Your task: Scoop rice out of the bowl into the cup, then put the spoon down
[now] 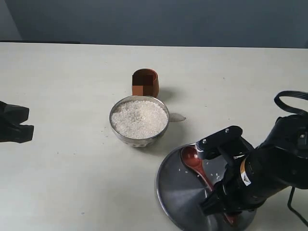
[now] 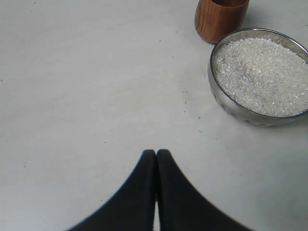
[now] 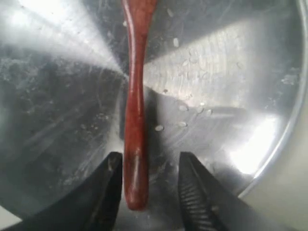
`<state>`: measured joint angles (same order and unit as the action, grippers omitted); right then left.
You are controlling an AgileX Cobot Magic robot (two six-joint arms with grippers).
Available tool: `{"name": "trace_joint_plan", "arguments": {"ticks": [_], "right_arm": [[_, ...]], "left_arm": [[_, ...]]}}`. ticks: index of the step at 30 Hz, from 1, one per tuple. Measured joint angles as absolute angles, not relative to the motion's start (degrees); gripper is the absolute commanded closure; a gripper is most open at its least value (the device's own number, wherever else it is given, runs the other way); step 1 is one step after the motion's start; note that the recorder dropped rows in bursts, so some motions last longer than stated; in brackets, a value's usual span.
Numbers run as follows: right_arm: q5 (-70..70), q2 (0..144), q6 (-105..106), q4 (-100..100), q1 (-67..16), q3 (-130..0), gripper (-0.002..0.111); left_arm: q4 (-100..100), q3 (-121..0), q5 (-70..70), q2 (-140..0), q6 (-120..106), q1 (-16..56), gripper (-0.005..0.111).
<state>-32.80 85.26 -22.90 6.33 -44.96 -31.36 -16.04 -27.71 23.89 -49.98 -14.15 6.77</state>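
Observation:
The steel bowl sits mid-table, heaped with white rice. Just behind it stands the reddish-brown cup. The reddish-brown spoon lies on the flat steel plate, its head toward the bowl. My right gripper is low over the plate and open, the end of the spoon's handle lying between its fingers, close to one and apart from the other. My left gripper is shut on nothing at the far left.
A few stray rice grains lie on the plate beside the spoon handle. A small clear scrap rests on the table right of the bowl. A black cable loops above my right arm.

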Motion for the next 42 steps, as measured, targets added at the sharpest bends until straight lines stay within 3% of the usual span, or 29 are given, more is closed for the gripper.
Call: {"name": "trace_joint_plan", "arguments": {"ticks": [5,8,10,11,20,33,42], "right_arm": [[-32.7,83.74,-22.9,6.97,-44.96,-31.24,0.069],[-32.7,81.08,-22.9,7.89,-44.96,-31.24,0.087],[-32.7,78.64,-22.9,8.62,-44.96,-31.24,0.105],[-32.7,77.06,-22.9,8.88,-44.96,-31.24,0.108],[-34.86,58.81,-22.9,9.88,-44.96,-31.24,0.108],[-40.35,30.39,-22.04,13.12,-44.96,-31.24,0.108],[-41.72,20.22,-15.07,13.36,-44.96,-29.74,0.108]], "left_arm": [[-16.04,-27.71,23.89,-49.98,-14.15,6.77,0.106],[-16.16,-27.71,24.27,-49.98,-14.15,6.77,0.106],[-16.95,-27.71,25.34,-49.98,-14.15,6.77,0.106],[-17.53,-27.71,25.97,-49.98,-14.15,6.77,0.106],[-20.83,-27.71,31.0,-47.58,-14.25,6.77,0.106],[-24.61,-27.58,38.37,-22.28,-14.43,6.77,0.106],[-22.44,-27.58,44.37,-10.47,-14.43,6.77,0.106]]}}
